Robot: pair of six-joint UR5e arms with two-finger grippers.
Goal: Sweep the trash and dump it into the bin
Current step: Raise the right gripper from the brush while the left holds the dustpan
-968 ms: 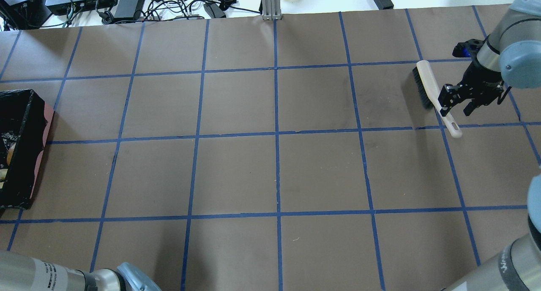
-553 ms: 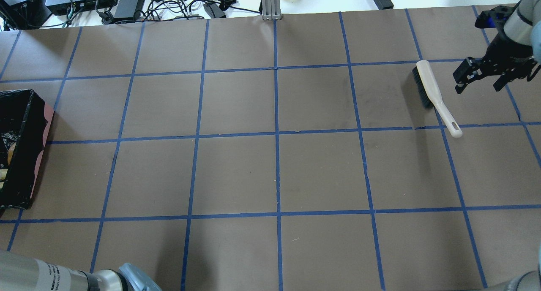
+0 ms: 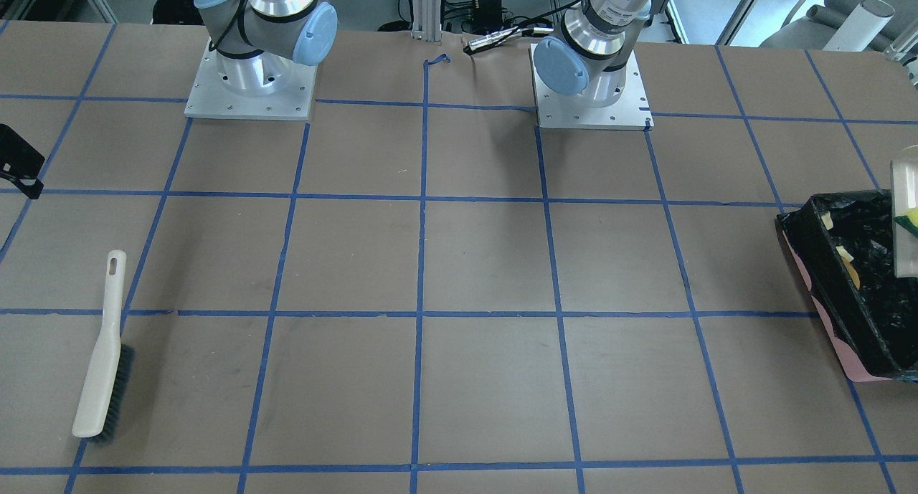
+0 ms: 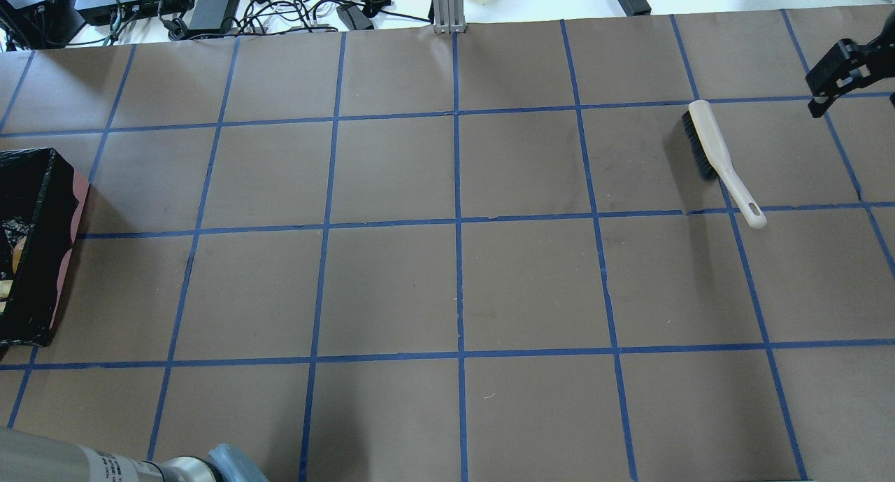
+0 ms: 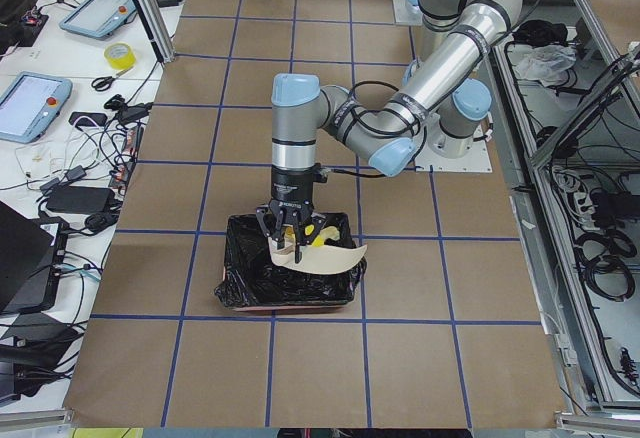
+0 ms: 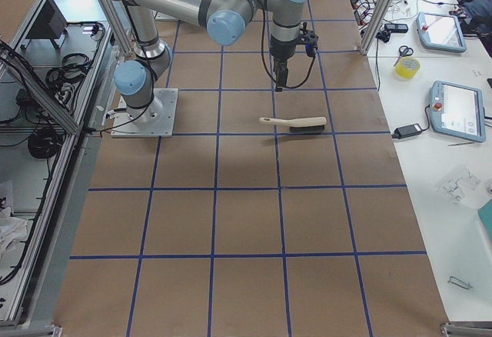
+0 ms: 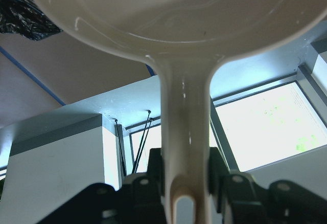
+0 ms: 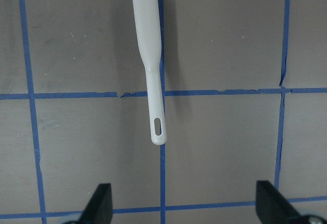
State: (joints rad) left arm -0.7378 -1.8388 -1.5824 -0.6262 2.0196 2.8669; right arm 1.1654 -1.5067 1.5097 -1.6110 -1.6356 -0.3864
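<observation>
On the brown table (image 4: 391, 286) taped in blue squares, the bin (image 4: 66, 272) sits at the left edge with trash (image 3: 850, 270) in its black liner; above it the left gripper (image 7: 185, 180) is clamped on the handle of a beige dustpan (image 7: 173, 24). Far right a brush (image 4: 707, 143) lies flat, the right gripper (image 8: 185, 206) raised clear of it, spread wide and empty

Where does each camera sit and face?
Front: across the table, facing left arm, right arm, brush, bin.
Overhead: from behind, looking down; right gripper at edge.
Left end: left gripper holding dustpan over bin.
Right end: right arm above brush.
Left wrist: up dustpan handle between own fingers.
Right wrist: down onto brush handle, fingertips showing.
Front and overhead share brush, bin.
</observation>
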